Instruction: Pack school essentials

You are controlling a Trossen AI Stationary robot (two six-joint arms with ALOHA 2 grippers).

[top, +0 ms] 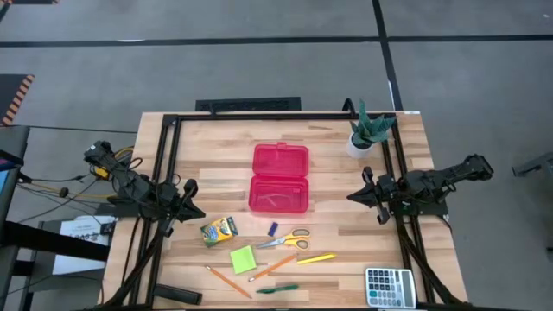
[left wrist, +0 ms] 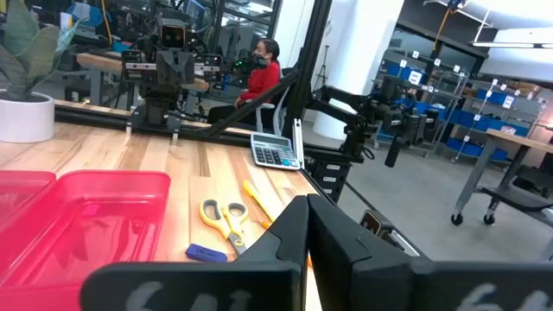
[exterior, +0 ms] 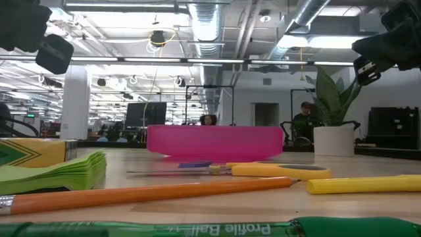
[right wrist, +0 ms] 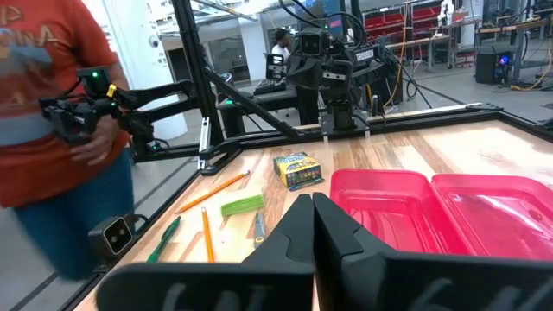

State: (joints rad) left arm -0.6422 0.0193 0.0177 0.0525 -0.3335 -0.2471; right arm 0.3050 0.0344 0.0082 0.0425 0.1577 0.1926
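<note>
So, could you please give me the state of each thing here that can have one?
Pink case: open, looks empty.
Crayon box: lying flat on the table.
Scissors: closed.
Left gripper: fingers shut, holding nothing.
Right gripper: fingers shut, holding nothing.
Plant: upright.

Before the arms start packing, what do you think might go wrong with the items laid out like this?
The pencils, pens and scissors lie flat and close together, so a pinch might drag a neighbour along. The blue eraser is tiny and sits right beside the scissors, so it could be missed or nudged. The open pink case looks light; a bump while dropping things in may slide it. Both the left gripper and right gripper are shut and must open first.
</note>
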